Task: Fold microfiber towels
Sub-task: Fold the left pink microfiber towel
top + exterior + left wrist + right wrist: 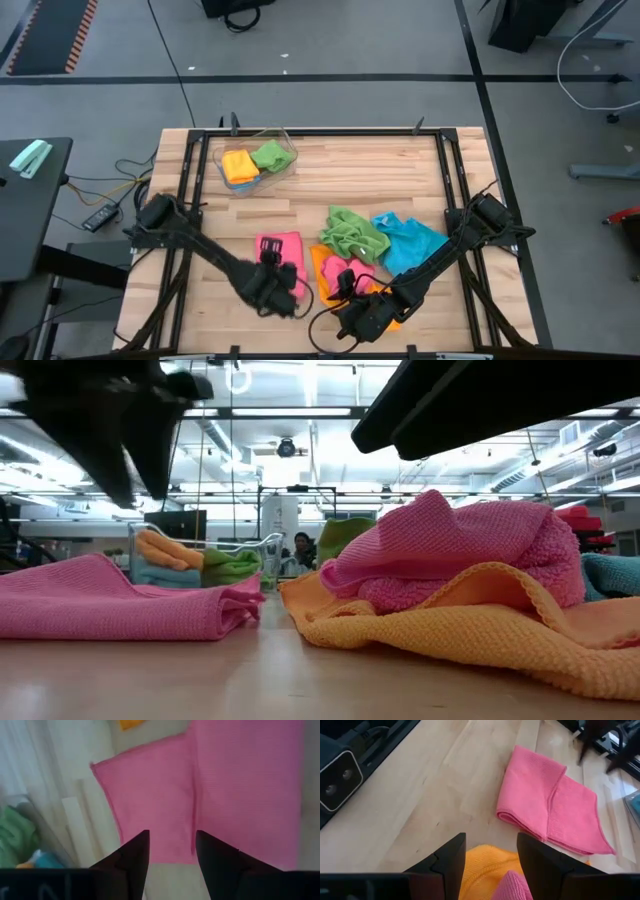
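Now the left hand (pixel 272 290) hangs over the left edge of the folded pink towel (pixel 281 251), and its fingers (pixel 131 860) stand apart with nothing between them; the pink cloth lies flat on the wooden surface (pixel 330 180) just beyond the tips. Over on the right, the right hand (pixel 360 312) sits above the orange towel (pixel 326 265), fingers (pixel 540 857) also parted and gripping nothing, with orange cloth and a corner of a second pink towel (pixel 450 550) showing between them. That bunched pink towel rests on top of the orange one, as the low view shows clearly. Behind them, a crumpled green towel (pixel 352 233) lies beside a blue towel (pixel 410 242), the two touching. Toward the far left of the surface stands a clear plastic bin (pixel 256 160) holding folded orange, green and blue cloths.
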You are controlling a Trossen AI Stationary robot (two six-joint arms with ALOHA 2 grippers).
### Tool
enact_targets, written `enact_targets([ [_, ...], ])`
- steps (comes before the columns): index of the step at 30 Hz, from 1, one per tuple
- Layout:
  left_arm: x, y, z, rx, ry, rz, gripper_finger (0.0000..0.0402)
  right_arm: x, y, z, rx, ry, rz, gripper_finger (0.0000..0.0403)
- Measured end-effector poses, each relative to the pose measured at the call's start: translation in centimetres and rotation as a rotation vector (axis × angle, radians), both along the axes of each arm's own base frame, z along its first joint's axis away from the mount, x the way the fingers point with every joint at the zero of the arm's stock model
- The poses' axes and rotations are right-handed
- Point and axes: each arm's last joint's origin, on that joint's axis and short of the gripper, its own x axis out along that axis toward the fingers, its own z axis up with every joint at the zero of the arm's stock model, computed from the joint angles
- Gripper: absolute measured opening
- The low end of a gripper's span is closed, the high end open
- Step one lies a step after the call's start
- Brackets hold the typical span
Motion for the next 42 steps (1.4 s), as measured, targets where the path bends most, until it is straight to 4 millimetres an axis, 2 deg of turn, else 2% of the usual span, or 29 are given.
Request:
enact_targets([
  [4,-0.5,2.0,0.0,-0.158,-0.094,0.063,0.0154,0.0,0.0,0.0,-0.002,0.003,0.008,0.0186],
  [10,-1.4,5.1,-2.0,-0.339,-0.111,0.234,0.016,0.1,0.1,0.0,0.003,-0.005,0.009,0.0186],
  [16,-1.8,6.1,-3.8,-0.409,-0.058,0.276,0.0192,0.1,0.1,0.1,0.007,-0.011,0.01,0.0186],
  [20,-1.9,6.1,-3.8,-0.409,-0.054,0.276,0.019,0.1,0.1,0.1,0.007,-0.011,0.01,0.0186],
  [24,-2.0,5.9,-3.8,-0.417,-0.041,0.292,0.0157,0.1,0.1,0.1,0.006,-0.014,0.012,0.0186],
  [35,-2.8,4.6,-3.8,-0.455,0.007,0.25,0.0016,0.2,0.1,0.1,0.007,-0.014,0.012,0.0186],
  [42,-3.2,4.4,-3.9,-0.439,0.035,0.239,0.0006,0.2,0.1,0.1,0.007,-0.015,0.012,0.0186],
])
